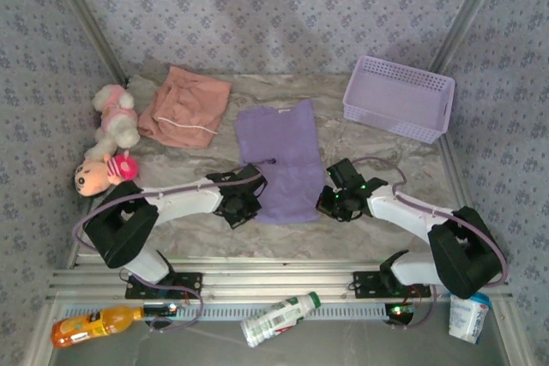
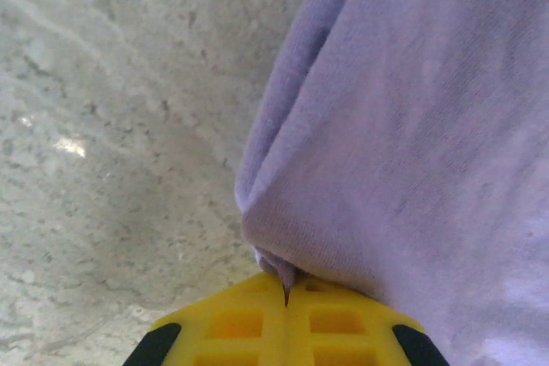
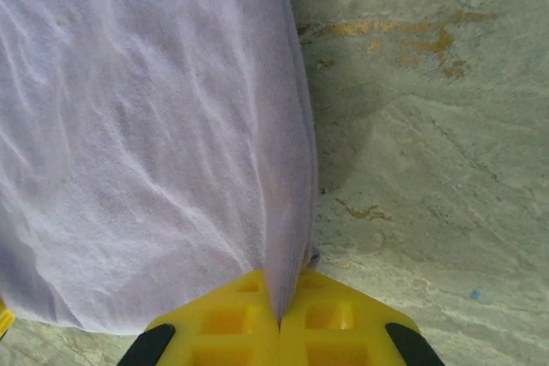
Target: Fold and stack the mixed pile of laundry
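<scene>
Left gripper (image 2: 286,296), right gripper (image 3: 279,310) — both yellow, waffle-gridded, both pinched tight on edges of the soft, wrinkled lavender shirt (image 1: 283,156).

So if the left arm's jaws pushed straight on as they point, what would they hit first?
The lavender short-sleeved fabric shirt: the left gripper has its jaws shut on the edge, and more cloth seems to lie straight ahead.
</scene>
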